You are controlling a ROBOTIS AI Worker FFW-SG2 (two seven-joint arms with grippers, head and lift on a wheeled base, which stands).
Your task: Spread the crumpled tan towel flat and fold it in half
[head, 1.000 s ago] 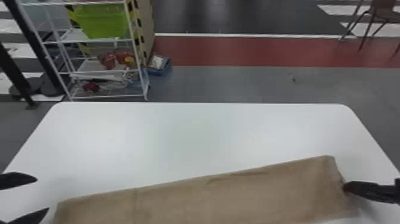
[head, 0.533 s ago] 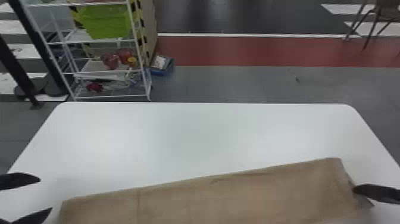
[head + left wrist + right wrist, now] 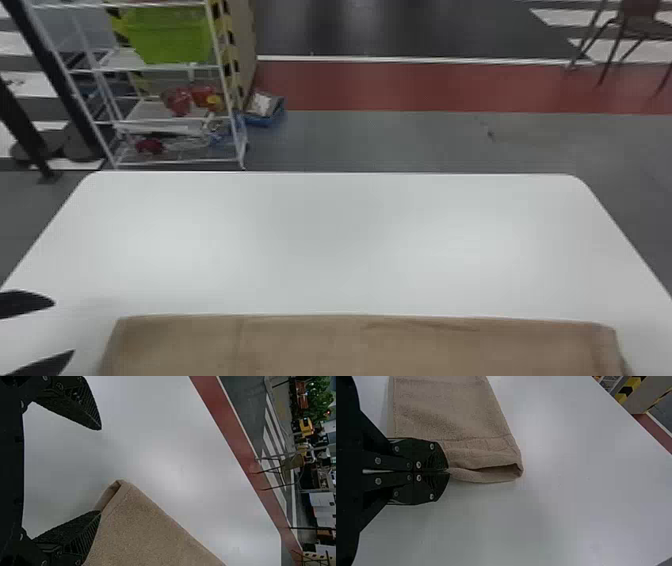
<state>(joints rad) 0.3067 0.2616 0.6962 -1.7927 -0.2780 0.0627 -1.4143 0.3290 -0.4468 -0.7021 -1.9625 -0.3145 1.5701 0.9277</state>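
"Two flat black fingers of the right gripper [image 3: 448, 471] pinch the right end of the tan cloth towel [image 3: 350, 347]. The left gripper [image 3: 100, 470]?"

"Spread wide, holding nothing, by the towel's left end."

"How does the towel lie?"

"A long, layered strip on the near part of the white, round-cornered table [image 3: 325, 240], roughly parallel to its far edge. I'd say the fold is being squared."

"Next?"

"Probably settle that right end, release, then smooth it."
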